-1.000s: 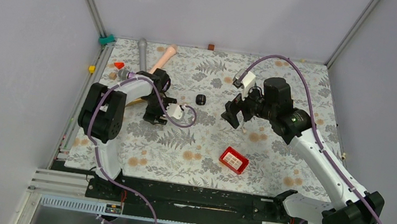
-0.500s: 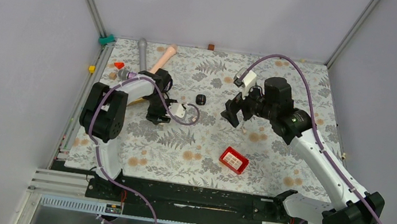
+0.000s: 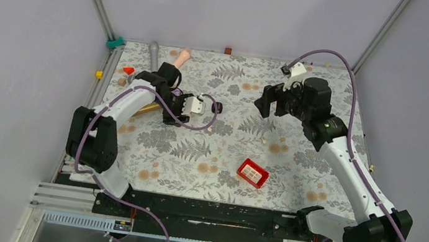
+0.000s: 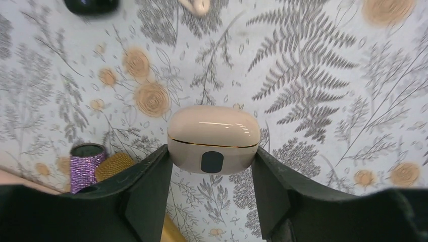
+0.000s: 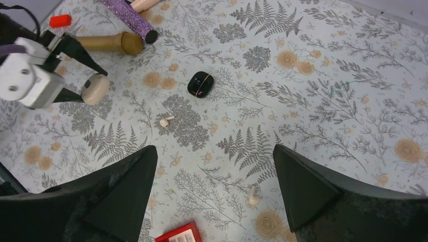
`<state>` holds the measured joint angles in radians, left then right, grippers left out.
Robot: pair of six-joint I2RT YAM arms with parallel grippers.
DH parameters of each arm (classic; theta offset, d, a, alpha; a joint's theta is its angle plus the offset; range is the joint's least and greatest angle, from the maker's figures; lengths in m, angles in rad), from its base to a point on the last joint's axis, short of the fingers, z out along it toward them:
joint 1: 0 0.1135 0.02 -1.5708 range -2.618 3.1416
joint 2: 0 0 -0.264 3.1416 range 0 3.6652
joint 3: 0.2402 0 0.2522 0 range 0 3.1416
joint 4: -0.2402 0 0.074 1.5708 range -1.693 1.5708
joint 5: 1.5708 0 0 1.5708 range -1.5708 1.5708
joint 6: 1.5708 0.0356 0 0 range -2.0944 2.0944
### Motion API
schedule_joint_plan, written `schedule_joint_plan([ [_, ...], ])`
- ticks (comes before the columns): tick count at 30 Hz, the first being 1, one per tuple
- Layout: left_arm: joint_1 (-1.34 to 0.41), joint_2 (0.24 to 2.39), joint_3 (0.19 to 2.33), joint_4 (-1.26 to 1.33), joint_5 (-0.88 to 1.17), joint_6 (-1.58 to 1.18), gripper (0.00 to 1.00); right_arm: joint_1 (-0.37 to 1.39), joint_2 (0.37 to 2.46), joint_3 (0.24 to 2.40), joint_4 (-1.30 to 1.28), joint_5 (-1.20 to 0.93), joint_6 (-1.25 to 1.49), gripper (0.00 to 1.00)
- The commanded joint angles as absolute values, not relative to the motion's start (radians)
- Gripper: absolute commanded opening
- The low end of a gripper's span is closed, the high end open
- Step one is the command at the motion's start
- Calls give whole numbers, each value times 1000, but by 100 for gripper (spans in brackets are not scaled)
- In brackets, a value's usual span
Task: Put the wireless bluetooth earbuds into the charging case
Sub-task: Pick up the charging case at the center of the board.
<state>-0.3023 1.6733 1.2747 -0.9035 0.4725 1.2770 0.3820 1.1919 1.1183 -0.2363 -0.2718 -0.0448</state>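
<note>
Left wrist: glossy cream plastic charging case (image 4: 213,138) (rounded, pebble-like)

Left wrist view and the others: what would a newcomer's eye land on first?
The closed cream charging case, clamped between the left jaws over the floral cloth. Next, from the right wrist: a black charging case mid-cloth, with two cream earbuds loose on the cloth. A red box sits toward the near edge.

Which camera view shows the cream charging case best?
The left wrist view: the cream case fills the centre, lid seam and button visible. The right wrist view shows it small; the top view hardly shows it.
</note>
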Motion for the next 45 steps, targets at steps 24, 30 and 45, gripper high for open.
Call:
schedule_joint_plan([
  [24,-630,1389,1187,-509,489,603,52,479,1473,1117,63,-824,411,72],
  [30,-633,1367,1166,-476,481,577,52,494,1476,1093,76,-829,402,67],
  [45,-634,1342,1131,-448,477,571,52,546,1536,1128,9,-802,336,62],
])
